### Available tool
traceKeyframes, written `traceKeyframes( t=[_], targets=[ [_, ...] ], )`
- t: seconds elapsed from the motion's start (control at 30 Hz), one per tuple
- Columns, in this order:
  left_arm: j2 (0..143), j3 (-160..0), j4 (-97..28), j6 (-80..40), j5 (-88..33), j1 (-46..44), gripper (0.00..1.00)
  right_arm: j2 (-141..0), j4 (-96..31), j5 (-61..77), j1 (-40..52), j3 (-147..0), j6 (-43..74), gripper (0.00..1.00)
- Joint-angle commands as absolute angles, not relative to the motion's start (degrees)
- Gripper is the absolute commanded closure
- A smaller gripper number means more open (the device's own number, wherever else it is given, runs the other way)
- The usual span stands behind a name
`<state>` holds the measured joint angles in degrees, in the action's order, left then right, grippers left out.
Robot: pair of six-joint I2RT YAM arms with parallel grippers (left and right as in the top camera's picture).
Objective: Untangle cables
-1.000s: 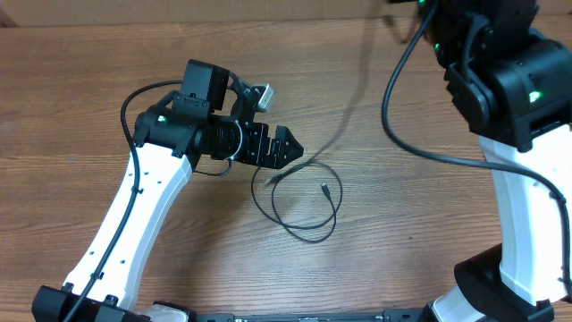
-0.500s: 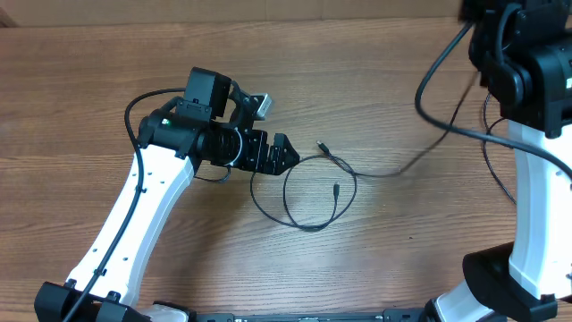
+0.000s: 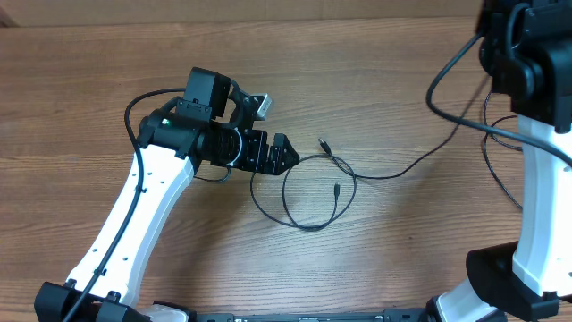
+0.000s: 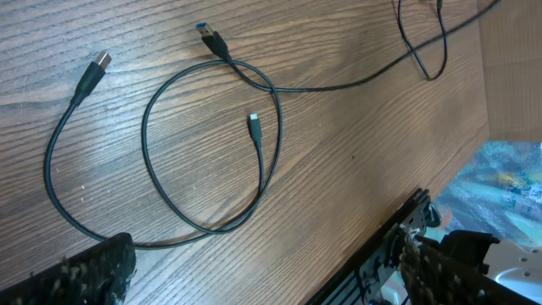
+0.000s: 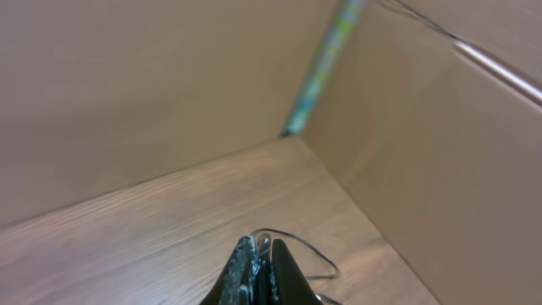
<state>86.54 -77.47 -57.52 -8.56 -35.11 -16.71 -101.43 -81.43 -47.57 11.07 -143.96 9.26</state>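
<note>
Closest to my left wrist camera is one fuzzy black finger (image 4: 89, 269) of the left claw (image 3: 282, 150). Its fingers are spread apart and it holds nothing. Just past it the short cable (image 4: 48, 165) bends round on the bench (image 3: 402, 259), with a silver plug (image 4: 97, 62) at one end and, as far as I can trace it, a small plug at the other. The small plug (image 4: 252, 119) lies in the middle of the loops. I think the blue plug is the end of the long cable (image 3: 402, 175), which crosses the short one near that plug and runs far off to my right.

Way over there, in the right wrist view, the right claw (image 5: 258, 264) has its fingers pressed tight together. A thin cord comes out at the tips, so I judge it is pinched on the long cable. Behind it are brown card walls (image 5: 127, 76).

I think the job now is to draw the long cable out of the loops. I would pull slow and low, away from the left arm, and watch the blue plug slide out. If the short cable starts to drag along, I would stop and press it down with the left claw first — a fast tug could make a knot
</note>
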Motion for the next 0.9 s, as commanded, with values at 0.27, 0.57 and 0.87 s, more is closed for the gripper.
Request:
traceKeyframes(
  t=[0.27, 0.57, 0.87],
  targets=[
    [86.96, -69.6, -52.1, -9.43, -26.68, -21.5, 0.0, -100.42, -81.62, -33.5, 9.98, -144.4, 14.96, 0.96],
    [87.02, -59.09, -44.03, -26.13, -19.97, -26.7, 0.0, -100.42, -83.05, -31.99, 9.98, -144.4, 14.79, 0.96],
    [87.02, -52.45, -36.51, -55.44, -20.08, -30.61, 0.01, -100.42, -83.31, -31.81, 10.0, -144.4, 14.81, 0.96]
  ],
)
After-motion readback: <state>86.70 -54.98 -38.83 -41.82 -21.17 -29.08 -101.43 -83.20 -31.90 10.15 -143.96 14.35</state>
